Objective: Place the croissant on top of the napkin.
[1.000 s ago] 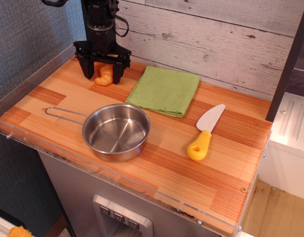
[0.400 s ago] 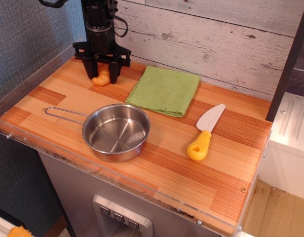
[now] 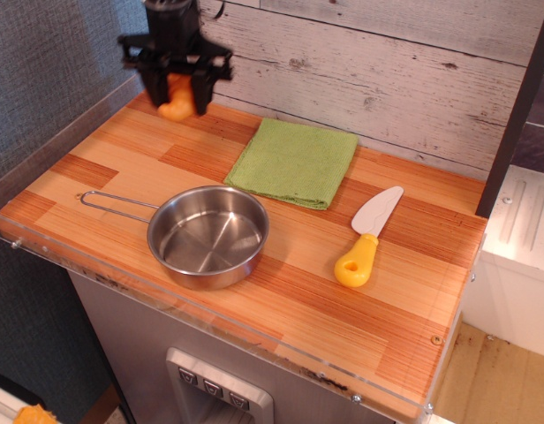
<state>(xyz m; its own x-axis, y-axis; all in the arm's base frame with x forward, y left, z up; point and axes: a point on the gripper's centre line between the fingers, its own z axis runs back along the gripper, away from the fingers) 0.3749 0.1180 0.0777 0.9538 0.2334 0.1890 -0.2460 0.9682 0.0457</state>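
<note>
we see the gripper (image 3: pixel 177 93) raised above the back left corner of the table (image 3: pixel 281 291), its fingers (image 3: pixel 201 91) closed on the croissant (image 3: pixel 176 104), which hangs clear of the wood. the napkin (image 3: pixel 294 162) lies flat to the right, well apart from it. in front sit a steel pan (image 3: pixel 207 235) and a yellow-handled knife (image 3: pixel 366 238).

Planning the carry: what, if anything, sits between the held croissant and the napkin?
Nothing visible. The end effector holds the croissant lifted at the back left; only bare wood separates it from the napkin.
</note>
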